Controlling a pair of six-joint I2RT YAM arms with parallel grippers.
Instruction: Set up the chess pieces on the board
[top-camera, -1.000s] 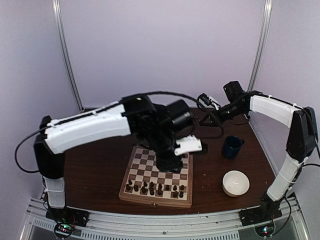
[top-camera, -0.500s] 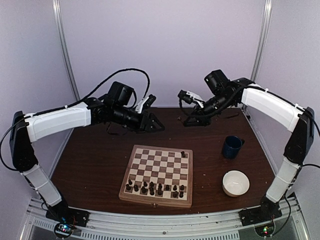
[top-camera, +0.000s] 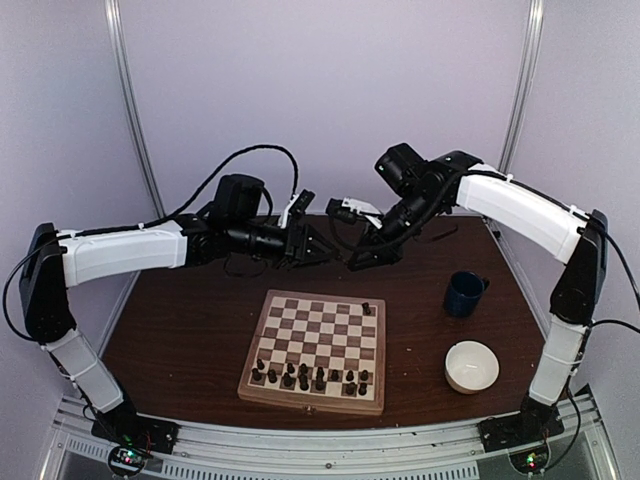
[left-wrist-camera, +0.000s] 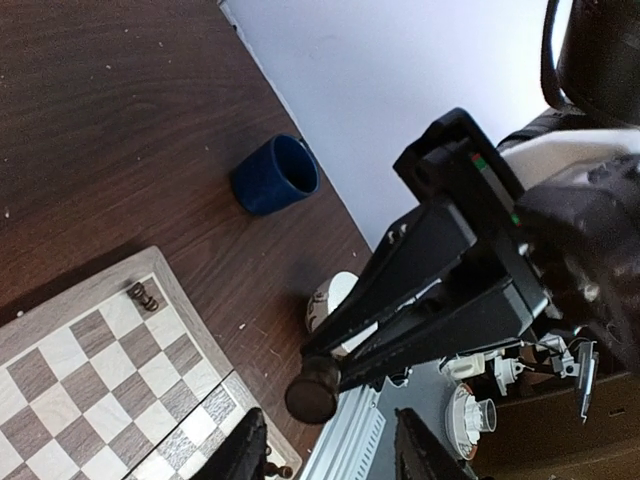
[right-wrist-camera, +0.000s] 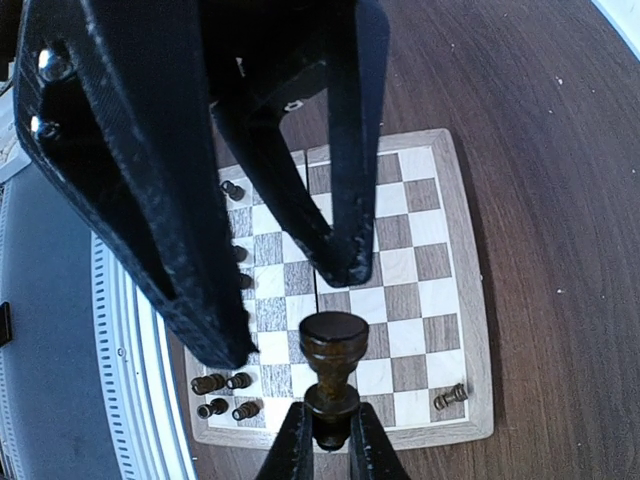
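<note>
The board lies on the dark table, with several dark chess pieces in its near rows and one piece at its far right corner. My right gripper hangs above the table behind the board. In the right wrist view it is shut on the head of a dark pawn-like piece, base pointing away. My left gripper faces it, open and empty. Its fingers spread toward the piece's base. The left wrist view shows the held piece just ahead of my open left gripper.
A dark blue cup stands right of the board and a white bowl sits nearer the front right. Both show in the left wrist view, the cup and the bowl. A metal rail runs along the table's near edge.
The left arm rose off the board and swung back, and the right arm moved left. The two grippers now meet tip to tip behind the board.
</note>
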